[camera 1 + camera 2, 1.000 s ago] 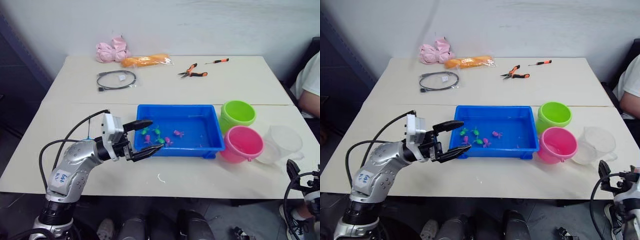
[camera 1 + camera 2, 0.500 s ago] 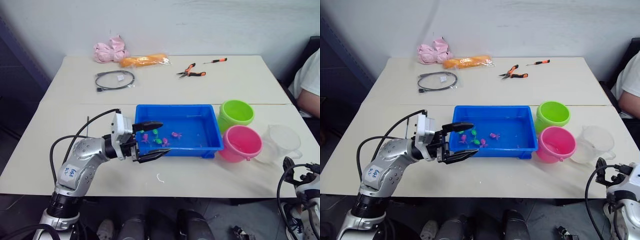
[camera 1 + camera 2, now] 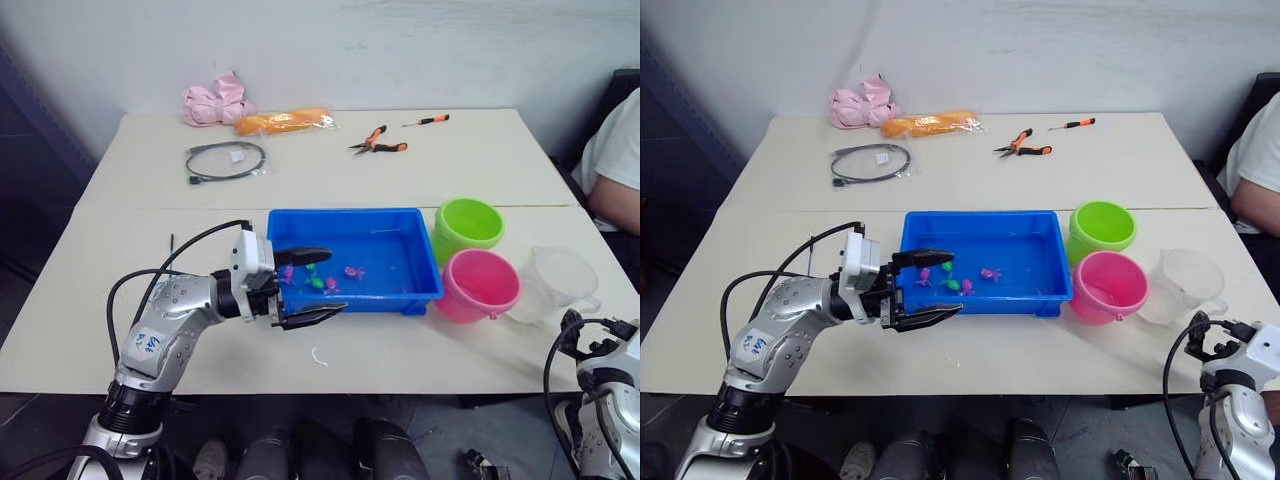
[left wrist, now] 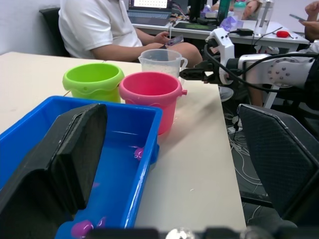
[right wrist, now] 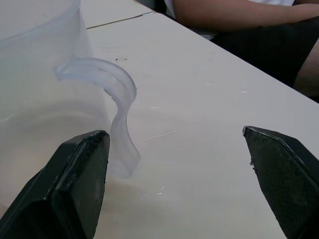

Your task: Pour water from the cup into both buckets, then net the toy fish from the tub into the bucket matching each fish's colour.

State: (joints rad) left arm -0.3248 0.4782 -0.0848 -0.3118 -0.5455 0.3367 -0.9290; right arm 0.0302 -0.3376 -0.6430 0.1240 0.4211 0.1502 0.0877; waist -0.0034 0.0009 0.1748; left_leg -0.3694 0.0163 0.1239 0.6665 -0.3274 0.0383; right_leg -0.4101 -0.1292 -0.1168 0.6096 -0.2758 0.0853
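The clear cup [image 3: 1185, 286] stands upright beside the pink bucket [image 3: 1105, 287]; both claws gape, left claw [image 3: 308, 288] and right claw [image 5: 179, 184].

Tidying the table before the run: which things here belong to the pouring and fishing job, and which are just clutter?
Job: cup, green bucket, pink bucket, blue tub, toy fish.
Clutter: pliers, screwdriver, cable, orange bag, pink cloth.

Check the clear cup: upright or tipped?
Upright. The cup stands on its base on the table beside the pink bucket, mouth upward, handle toward the open right gripper.
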